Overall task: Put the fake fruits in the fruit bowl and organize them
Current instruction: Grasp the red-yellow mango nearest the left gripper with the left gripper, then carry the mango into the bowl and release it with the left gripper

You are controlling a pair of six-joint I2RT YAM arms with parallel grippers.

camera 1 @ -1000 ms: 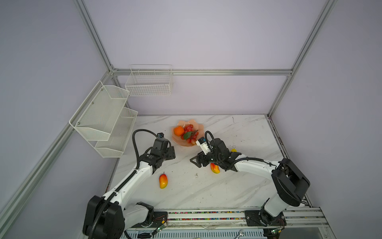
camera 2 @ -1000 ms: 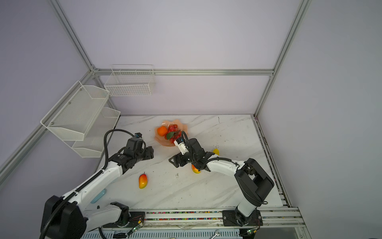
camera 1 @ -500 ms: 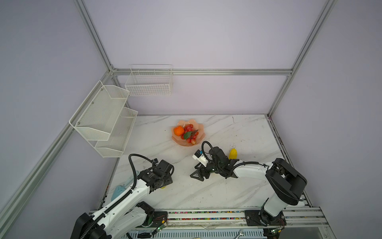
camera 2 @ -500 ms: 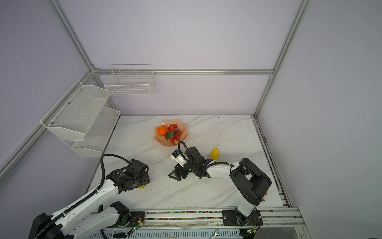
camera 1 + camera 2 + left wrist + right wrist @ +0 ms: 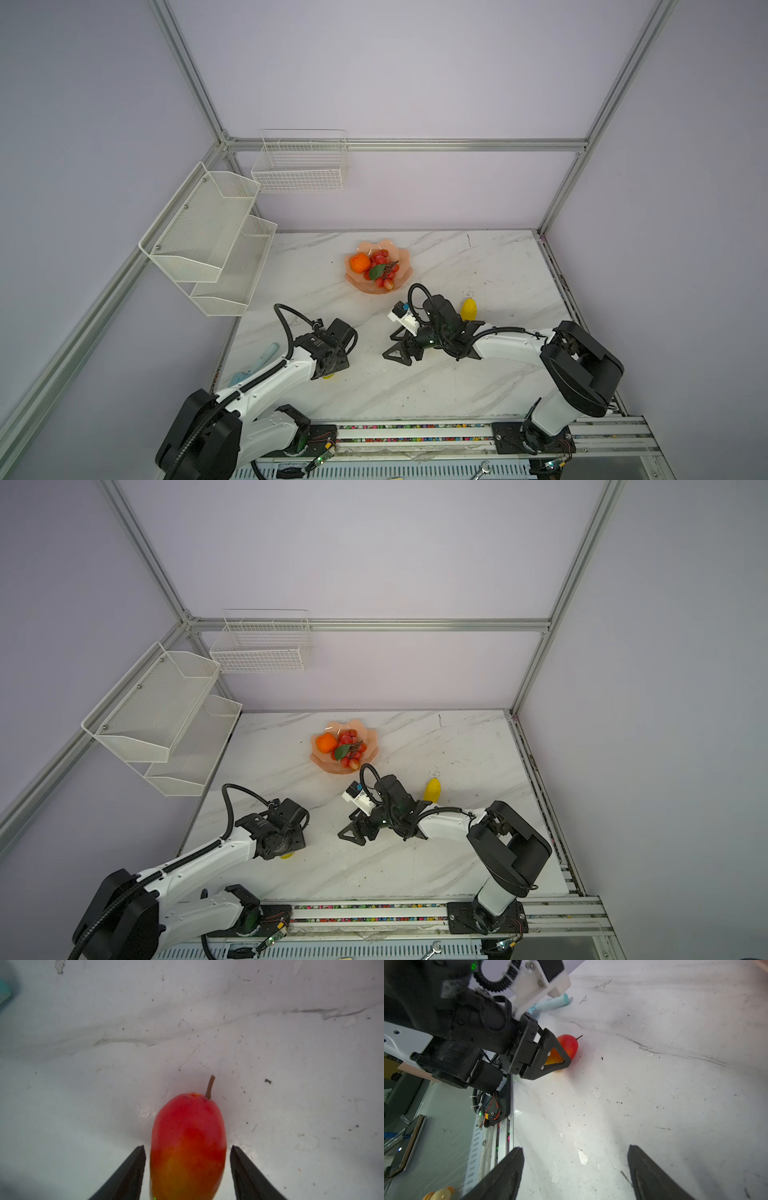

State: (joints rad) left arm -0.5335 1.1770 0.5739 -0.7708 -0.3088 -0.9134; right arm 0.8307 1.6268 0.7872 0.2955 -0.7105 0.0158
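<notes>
One bowl (image 5: pixel 356 281) holds one orange (image 5: pixel 360 262), one berry cluster (image 5: pixel 381 258).

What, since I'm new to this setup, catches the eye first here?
The peach-pink fruit bowl toward the back of the table, holding an orange and a red berry cluster. Near the front, the left gripper straddles a red-to-yellow mango lying on it; a yellow fruit sits beside the right arm.

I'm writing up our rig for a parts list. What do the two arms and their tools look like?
The left arm and right arm have white shells with black joints and bases. A black ribbed cable loops at each wrist. The left tool and right tool have black, triangular, ridged fingers.
</notes>
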